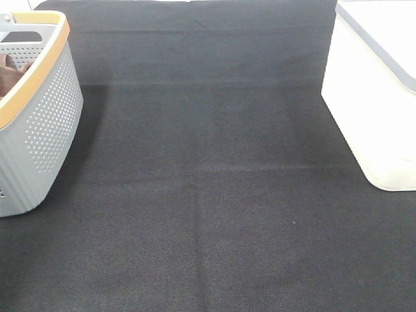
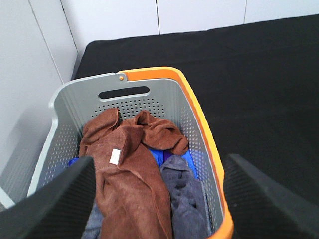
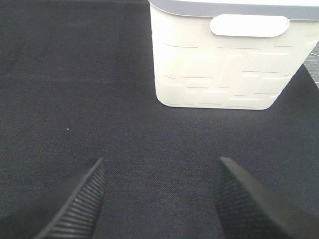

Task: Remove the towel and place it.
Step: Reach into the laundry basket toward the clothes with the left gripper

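The towel (image 2: 130, 179) is a reddish-brown cloth with a small white tag, lying crumpled on top of other cloths inside the grey basket with an orange rim (image 2: 198, 124). A corner of the towel (image 1: 9, 77) shows over the basket's rim (image 1: 36, 71) at the far left of the high view. My left gripper (image 2: 159, 199) hangs open above the basket, its fingers wide apart over the towel and not touching it. My right gripper (image 3: 159, 199) is open over bare black mat, empty, facing the white bin (image 3: 219, 59). Neither arm shows in the high view.
A grey cloth (image 2: 187, 199) and a blue cloth (image 2: 157, 157) lie beside the towel in the basket. The white bin (image 1: 380, 97) stands at the right of the black mat (image 1: 208, 195). White walls rise behind the basket.
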`<state>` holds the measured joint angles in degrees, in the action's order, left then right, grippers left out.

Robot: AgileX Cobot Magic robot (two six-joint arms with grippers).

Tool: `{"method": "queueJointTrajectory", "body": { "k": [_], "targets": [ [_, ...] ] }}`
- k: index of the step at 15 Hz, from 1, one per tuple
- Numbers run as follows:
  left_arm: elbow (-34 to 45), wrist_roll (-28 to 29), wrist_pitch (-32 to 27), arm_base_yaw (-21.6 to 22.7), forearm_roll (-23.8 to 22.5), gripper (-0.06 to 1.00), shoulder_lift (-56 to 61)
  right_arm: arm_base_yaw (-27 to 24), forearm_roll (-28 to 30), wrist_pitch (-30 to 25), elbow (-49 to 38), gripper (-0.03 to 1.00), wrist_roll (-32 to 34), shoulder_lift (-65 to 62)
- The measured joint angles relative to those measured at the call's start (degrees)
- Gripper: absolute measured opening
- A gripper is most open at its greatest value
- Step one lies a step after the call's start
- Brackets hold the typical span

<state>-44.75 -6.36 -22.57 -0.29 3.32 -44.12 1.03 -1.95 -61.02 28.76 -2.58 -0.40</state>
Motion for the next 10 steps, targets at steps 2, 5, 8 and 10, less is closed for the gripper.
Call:
{"method": "queueJointTrajectory", "body": {
  "k": [2, 5, 8, 10],
  "targets": [
    [-6.9, 2.0, -1.2, 0.0, -1.7, 0.69, -9.4, 0.0, 0.0, 0.0, 0.0, 0.61, 0.0, 0.0],
    [-17.3, 8.4, -4.3, 0.0, -6.1, 0.69, -22.1, 0.0, 0.0, 0.0, 0.0, 0.61, 0.0, 0.0],
    [-27.7, 13.2, -11.7, 0.2, -12.2, 0.69, -34.1, 0.0, 0.0, 0.0, 0.0, 0.61, 0.0, 0.0],
    [-30.3, 14.2, -13.8, 0.9, -12.9, 0.69, -36.7, 0.0, 0.0, 0.0, 0.0, 0.61, 0.0, 0.0]
  ]
}}
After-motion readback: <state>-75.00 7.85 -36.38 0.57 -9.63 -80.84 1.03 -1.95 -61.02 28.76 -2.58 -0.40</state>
